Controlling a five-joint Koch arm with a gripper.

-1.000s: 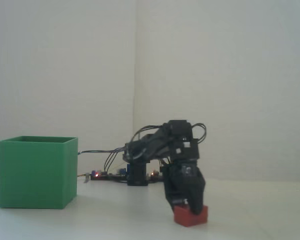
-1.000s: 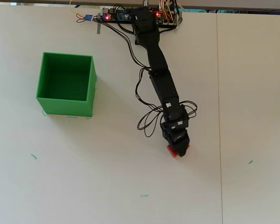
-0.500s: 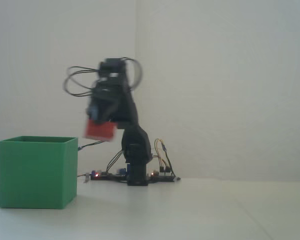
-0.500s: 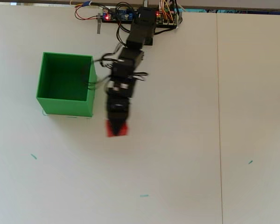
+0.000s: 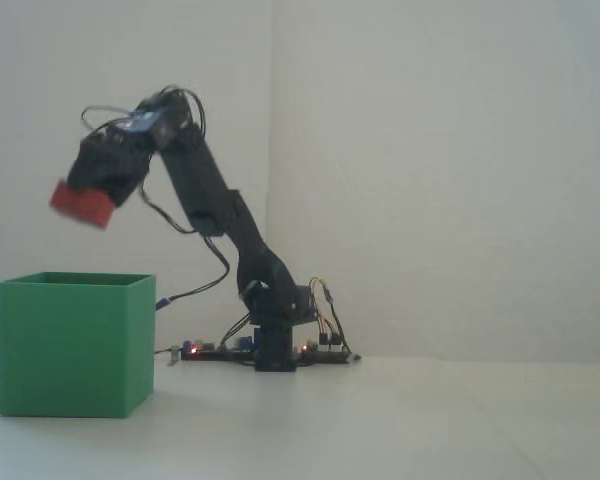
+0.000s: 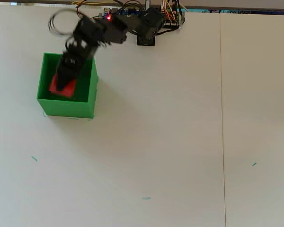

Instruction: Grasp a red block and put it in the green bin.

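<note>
Pincer [image 5: 88, 200] with red block [image 5: 81, 203], now above green bin [image 5: 75, 345]

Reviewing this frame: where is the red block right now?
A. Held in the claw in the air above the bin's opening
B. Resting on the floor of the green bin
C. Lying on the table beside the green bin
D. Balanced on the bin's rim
A. The fixed view shows the red block at the claw, clear above the rim of the green bin; the overhead view places it over the bin's opening.
</note>
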